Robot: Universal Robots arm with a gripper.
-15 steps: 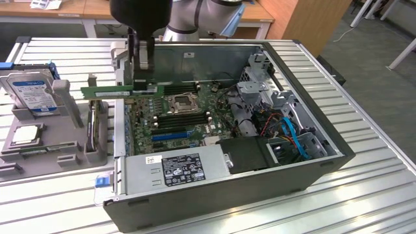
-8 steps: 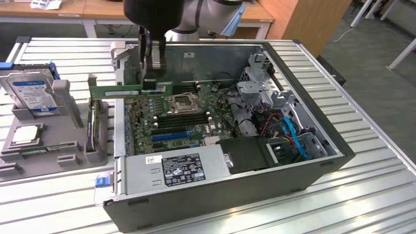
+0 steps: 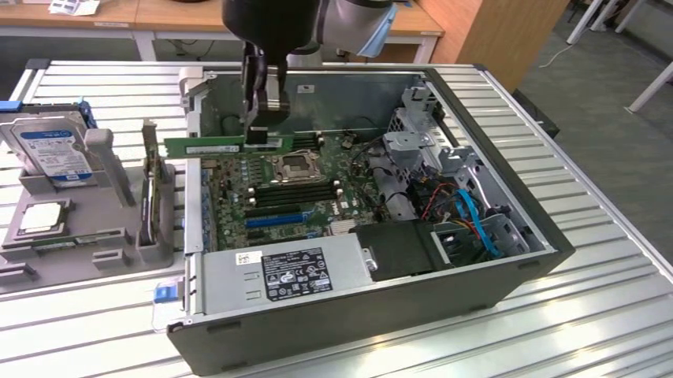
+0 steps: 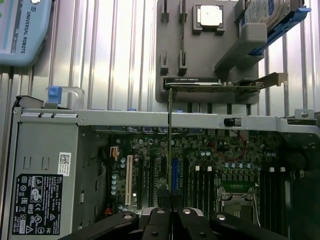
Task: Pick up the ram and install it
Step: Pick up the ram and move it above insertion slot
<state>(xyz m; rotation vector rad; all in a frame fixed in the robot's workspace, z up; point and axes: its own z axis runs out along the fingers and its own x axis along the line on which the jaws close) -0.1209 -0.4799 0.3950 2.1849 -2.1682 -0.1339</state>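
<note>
The ram [image 3: 216, 145] is a long green stick held level above the motherboard [image 3: 284, 197], over the open computer case [image 3: 494, 291]. My gripper [image 3: 263, 135] comes down from above and is shut on the stick's end toward the exterior view's right. The stick's other end reaches over and past the case's wall on the exterior view's left. Below it lie the processor socket [image 3: 295, 165] and the black memory slots [image 3: 296, 194]. In the wrist view the ram [image 4: 170, 150] appears edge-on as a thin line running out from my gripper [image 4: 171, 220] over the board.
A grey parts holder [image 3: 105, 228] on the exterior view's left carries a hard drive [image 3: 53, 150], a dark expansion card [image 3: 154, 193] and a processor chip [image 3: 42, 216]. The power supply [image 3: 289, 272] fills the case's near corner, with cables and drive cages [image 3: 462, 213] on the exterior view's right.
</note>
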